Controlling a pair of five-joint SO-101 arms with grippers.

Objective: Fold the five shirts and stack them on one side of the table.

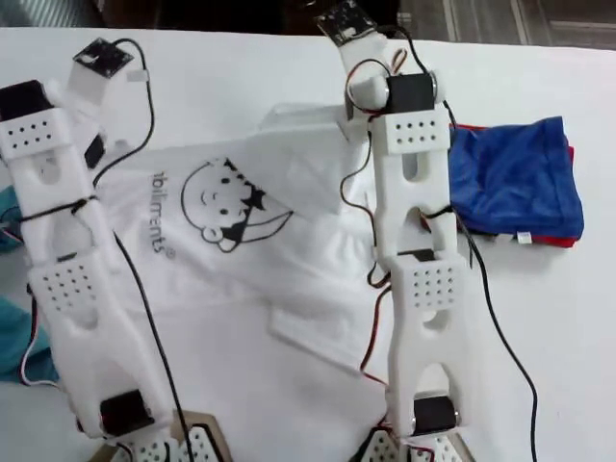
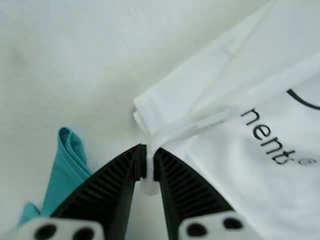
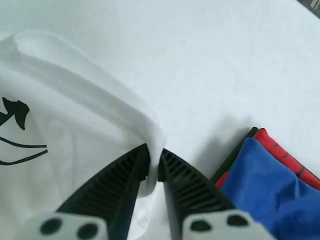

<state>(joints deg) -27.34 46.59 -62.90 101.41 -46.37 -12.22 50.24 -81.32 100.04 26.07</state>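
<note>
White cotton is clamped in both of my grippers. My left gripper has its ribbed black jaws closed almost fully on a thin fold at a corner of the white shirt, beside the printed lettering. The left wrist view also reveals a teal shirt lying crumpled on the table just beside that corner. My right gripper is closed to the same degree on a rounded, doubled edge of the same shirt. The right wrist view supplies the layering of the stack near it: a blue shirt on top, a red shirt under it, and a dark edge below the red. The high view supplies the overall layout: the white shirt lies spread, print up, between my two arms, and the stack rests to the right of my right arm, well apart from the teal cloth at the table's left edge.
</note>
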